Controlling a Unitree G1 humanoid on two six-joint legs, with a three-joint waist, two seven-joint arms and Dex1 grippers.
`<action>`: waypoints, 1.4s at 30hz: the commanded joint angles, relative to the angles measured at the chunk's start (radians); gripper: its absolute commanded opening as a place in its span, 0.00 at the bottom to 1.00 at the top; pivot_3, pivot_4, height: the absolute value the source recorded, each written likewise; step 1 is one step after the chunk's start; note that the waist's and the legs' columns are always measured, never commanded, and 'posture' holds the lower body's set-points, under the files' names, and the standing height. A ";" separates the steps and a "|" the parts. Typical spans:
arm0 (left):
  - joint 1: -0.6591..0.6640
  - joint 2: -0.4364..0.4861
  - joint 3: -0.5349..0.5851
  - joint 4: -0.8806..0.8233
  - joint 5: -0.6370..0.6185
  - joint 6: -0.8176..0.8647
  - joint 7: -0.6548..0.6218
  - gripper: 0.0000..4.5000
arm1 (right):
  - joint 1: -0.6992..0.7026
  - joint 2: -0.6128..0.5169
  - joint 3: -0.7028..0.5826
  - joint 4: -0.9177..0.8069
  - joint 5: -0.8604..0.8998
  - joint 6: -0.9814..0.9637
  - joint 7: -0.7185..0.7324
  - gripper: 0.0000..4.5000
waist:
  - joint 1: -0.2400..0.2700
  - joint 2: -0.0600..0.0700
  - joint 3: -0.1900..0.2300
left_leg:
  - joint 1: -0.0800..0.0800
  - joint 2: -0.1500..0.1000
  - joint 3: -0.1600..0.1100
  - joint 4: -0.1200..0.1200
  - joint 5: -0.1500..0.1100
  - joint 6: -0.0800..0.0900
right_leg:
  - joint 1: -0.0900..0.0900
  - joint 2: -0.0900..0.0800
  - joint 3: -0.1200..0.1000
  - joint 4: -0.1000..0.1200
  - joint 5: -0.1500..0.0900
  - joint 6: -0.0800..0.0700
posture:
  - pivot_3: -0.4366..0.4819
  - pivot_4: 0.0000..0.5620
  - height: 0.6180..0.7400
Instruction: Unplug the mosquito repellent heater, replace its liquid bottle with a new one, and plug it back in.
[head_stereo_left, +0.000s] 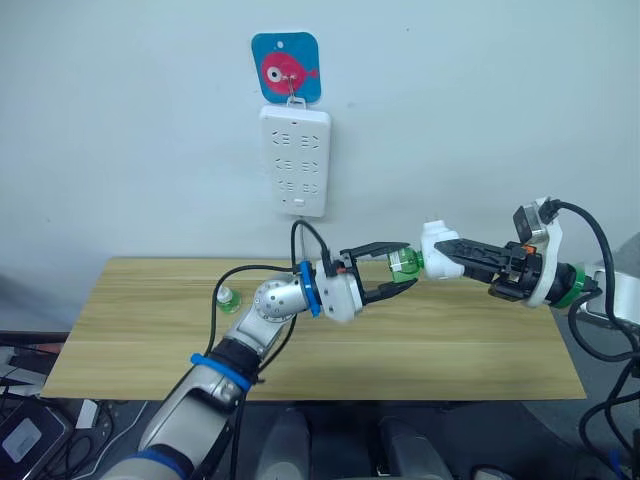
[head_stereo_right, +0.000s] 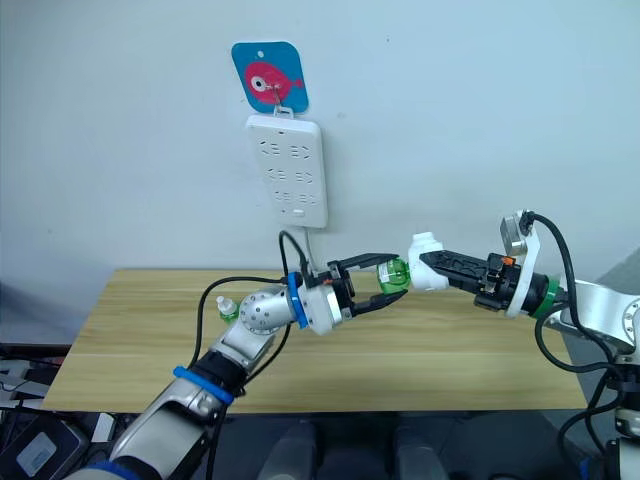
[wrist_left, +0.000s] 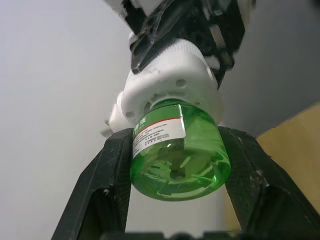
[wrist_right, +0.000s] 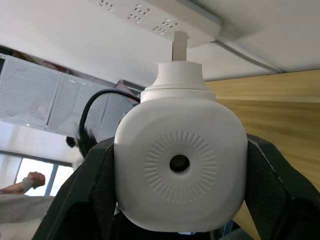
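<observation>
Above the wooden table, my right gripper is shut on the white mosquito repellent heater, holding it sideways. A green liquid bottle sticks out of the heater's underside toward my left arm. My left gripper is shut on this bottle, one black finger pressed against each side. A second small green bottle with a white cap stands on the table's left part, behind my left forearm.
A long white power strip hangs on the wall above the table's far edge, under a blue fish hook plate. Black cables loop over my left wrist.
</observation>
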 joint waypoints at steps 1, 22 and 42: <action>-0.021 0.069 0.077 -0.182 -0.340 0.545 -0.098 0.50 | 0.005 -0.055 -0.015 -0.046 0.027 0.023 0.040 0.66 | -0.002 0.000 0.000 | 0.000 0.000 -0.001 0.000 0.000 0.000 | 0.000 0.001 0.000 0.002 0.000 0.000 | 0.67 0.35 1.00; -0.068 0.130 0.368 -0.109 -0.811 1.697 -0.148 0.50 | 0.025 -0.153 0.010 -0.051 0.027 -0.004 0.080 0.66 | -0.051 -0.001 0.004 | 0.001 0.000 -0.003 0.000 0.001 0.001 | 0.000 0.002 -0.002 0.003 -0.006 0.002 | 0.67 0.36 1.00; 0.066 0.177 0.398 -0.250 -0.649 1.578 -0.185 0.50 | 0.014 -0.140 0.342 0.155 -1.123 -0.199 0.123 0.66 | -0.046 0.001 0.012 | 0.001 0.000 0.000 -0.001 0.001 0.001 | -0.003 0.001 0.000 0.002 -0.006 0.002 | 0.74 0.38 1.00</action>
